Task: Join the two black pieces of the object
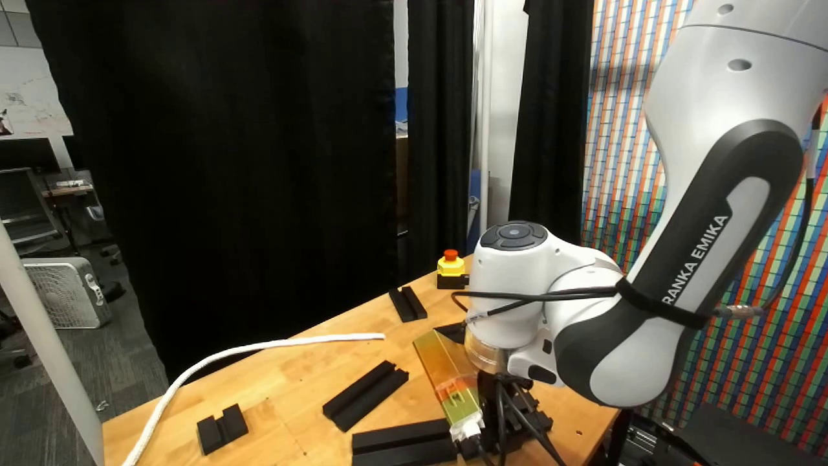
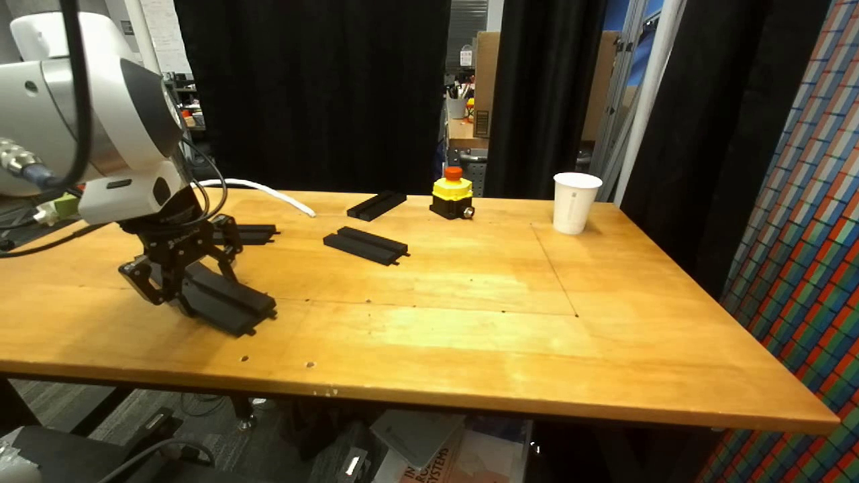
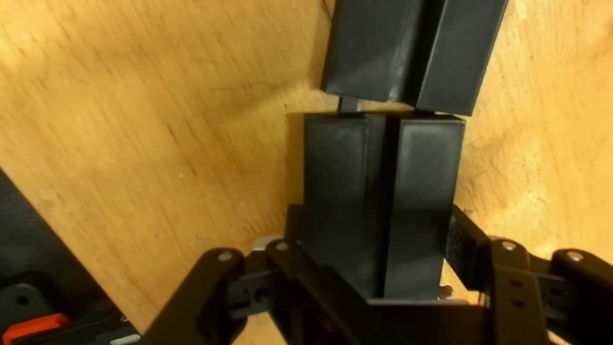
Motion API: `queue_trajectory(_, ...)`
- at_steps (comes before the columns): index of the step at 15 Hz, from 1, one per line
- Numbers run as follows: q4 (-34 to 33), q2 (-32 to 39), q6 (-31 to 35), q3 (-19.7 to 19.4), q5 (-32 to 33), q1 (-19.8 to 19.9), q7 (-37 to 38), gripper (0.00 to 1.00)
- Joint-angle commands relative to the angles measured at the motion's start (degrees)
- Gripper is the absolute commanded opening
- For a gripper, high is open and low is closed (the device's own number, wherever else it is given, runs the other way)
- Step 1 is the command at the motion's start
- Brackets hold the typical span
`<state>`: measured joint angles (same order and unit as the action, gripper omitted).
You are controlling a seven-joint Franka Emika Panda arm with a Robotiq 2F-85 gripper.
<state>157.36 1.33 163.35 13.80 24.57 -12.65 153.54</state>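
In the wrist view the near black grooved piece (image 3: 335, 172) lies between my fingers. The far black grooved piece (image 3: 364, 48) lies ahead, slightly turned against it. A narrow gap separates their ends, with a small black peg (image 3: 349, 104) crossing it at the left. My gripper (image 3: 376, 230) is shut on the near piece, one finger against each side. In an exterior view my gripper (image 2: 208, 295) points down over the near piece (image 2: 245, 308), low at the table, with small pegs at its free end. The far piece also shows in an exterior view (image 1: 394, 439), partly hidden.
More black grooved pieces lie on the wooden table (image 2: 470, 349): several points show them (image 2: 366, 245) (image 2: 377, 205) (image 1: 365, 395) (image 1: 222, 428). A white cable (image 1: 259, 346), a red-and-yellow emergency button (image 2: 452, 194) and a white paper cup (image 2: 574, 204) are there too. The table's front edge is near the gripper.
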Motion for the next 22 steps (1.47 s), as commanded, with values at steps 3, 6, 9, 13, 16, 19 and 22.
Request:
queue_trajectory(3, 0.00, 0.98, 2.80, -0.82, 1.26, 0.46, 0.60, 0.45)
queue_trajectory(6, -0.06, 1.86, 3.42, -0.80, 0.39, 0.40, -0.07, 0.45)
queue_trajectory(9, -0.15, 2.72, 4.16, -0.68, 0.08, 0.23, 0.47, 0.45)
queue_trajectory(13, -0.67, 4.95, 6.63, -0.50, -0.96, 0.18, 0.01, 0.45)
queue_trajectory(16, -0.88, 6.27, 8.66, -0.55, -1.21, 0.22, 0.39, 0.45)
queue_trajectory(19, -1.40, 7.53, 9.46, -0.50, -3.53, 0.33, 0.56, 0.45)
queue_trajectory(22, -1.86, 8.72, 10.03, -0.05, -7.53, 0.28, -0.50, 0.45)
